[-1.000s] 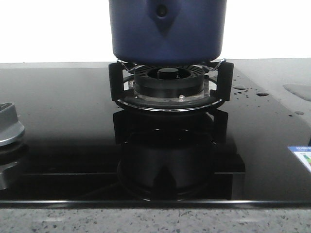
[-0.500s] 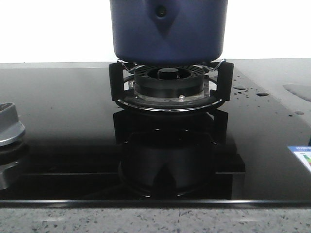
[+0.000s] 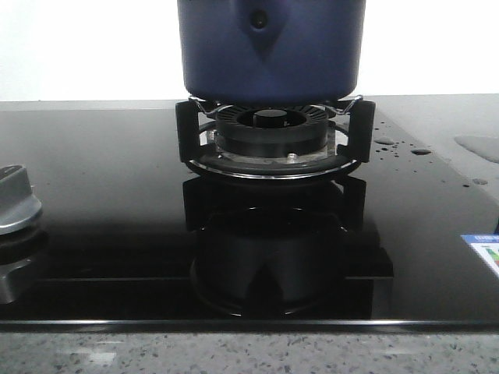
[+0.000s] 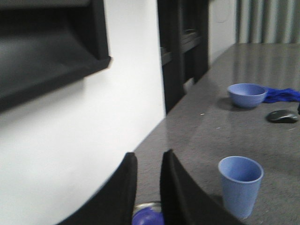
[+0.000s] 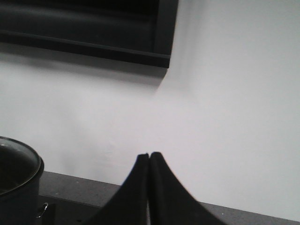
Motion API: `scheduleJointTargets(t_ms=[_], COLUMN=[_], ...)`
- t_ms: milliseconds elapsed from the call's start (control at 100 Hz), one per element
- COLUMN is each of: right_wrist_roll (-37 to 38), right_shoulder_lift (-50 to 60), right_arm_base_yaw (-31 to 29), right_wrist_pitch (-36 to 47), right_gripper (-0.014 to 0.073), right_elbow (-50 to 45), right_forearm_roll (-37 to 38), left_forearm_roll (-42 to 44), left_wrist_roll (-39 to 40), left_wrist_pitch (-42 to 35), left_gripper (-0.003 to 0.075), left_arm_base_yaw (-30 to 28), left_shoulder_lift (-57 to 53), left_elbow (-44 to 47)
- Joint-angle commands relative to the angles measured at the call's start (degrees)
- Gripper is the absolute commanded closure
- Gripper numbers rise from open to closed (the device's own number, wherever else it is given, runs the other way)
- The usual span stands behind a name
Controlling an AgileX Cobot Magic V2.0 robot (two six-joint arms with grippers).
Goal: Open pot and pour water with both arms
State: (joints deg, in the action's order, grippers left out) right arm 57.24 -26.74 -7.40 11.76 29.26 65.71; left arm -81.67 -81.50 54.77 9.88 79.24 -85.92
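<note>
pot [image 3: 269,51]: top cut off by frame edge | left pincer [image 4: 147,187]: blue object beyond it mostly hidden

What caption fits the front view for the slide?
Navy-blue pot sitting on the burner's black supports over a glossy black cooktop, water droplets at right, no tool in frame.

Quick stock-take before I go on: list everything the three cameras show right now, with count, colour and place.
pot: one, dark navy blue, on the burner supports at the middle of the hob
burner ring: one, black, ribbed, under the pot
hob: one, glossy black glass, water droplets at its right
knob: one, silver, hob's left edge
sticker: one, blue and white, hob's right edge
cup: one, blue, on the grey counter
bowl: one, blue, farther along the counter beside a blue cloth
dark oval object: one, near the bowl, unidentifiable
left gripper: black, narrow gap, something blue beyond the fingertips
right gripper: black, fingers together, empty
</note>
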Motion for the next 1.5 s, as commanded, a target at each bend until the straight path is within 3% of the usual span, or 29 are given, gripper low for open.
scheduleJointTargets(t_ms=[0, 230, 450, 600, 790, 1140, 1320, 1430, 1490], right_wrist_roll=[-0.04, -0.04, -0.04, -0.04, -0.04, -0.04, -0.04, -0.04, -0.04], right_shoulder_lift=[-0.1, -0.1, -0.1, -0.1, -0.1, -0.1, -0.1, -0.1, -0.1], right_arm_base_yaw=[2.09, 5.89, 6.98, 6.98, 6.98, 6.98, 6.98, 6.98, 6.98], right_wrist_pitch=[1.47, 4.9, 5.29, 5.29, 5.29, 5.29, 5.39, 5.39, 5.39], right_gripper=[0.0659, 0.0659, 0.0659, 0.0659, 0.0659, 0.0659, 0.0658, 0.0659, 0.0659], right_elbow=[1.71, 1.71, 1.71, 1.71, 1.71, 1.71, 1.71, 1.71, 1.71], right_forearm_roll=[2.21, 4.06, 4.06, 4.06, 4.06, 4.06, 4.06, 4.06, 4.06], left_forearm_roll=[3.96, 11.71, 10.22, 6.88, 6.08, 6.34, 6.78, 12.56, 21.06], left_wrist_roll=[6.17, 7.15, 8.44, 10.11, 10.11, 10.11, 9.19, 10.52, 18.8], left_wrist_pitch=[0.13, -3.43, -20.75, -26.44, -26.99, -26.85, -33.95, -35.31, -36.26], left_gripper=[0.0732, 0.0741, 0.0741, 0.0741, 0.074, 0.074, 0.0741, 0.0741, 0.0741], left_arm_base_yaw=[-2.39, -3.37, -3.37, -3.37, -3.37, -3.37, -3.37, -3.64, -3.9], left_shoulder_lift=[-7.16, -26.3, -47.11, -56.94, -62.3, -62.42, -62.42, -62.42, -62.42], left_elbow=[-0.24, 17.53, 41.4, 51.88, 56.86, 57.51, 58.57, 59.78, 61.0])
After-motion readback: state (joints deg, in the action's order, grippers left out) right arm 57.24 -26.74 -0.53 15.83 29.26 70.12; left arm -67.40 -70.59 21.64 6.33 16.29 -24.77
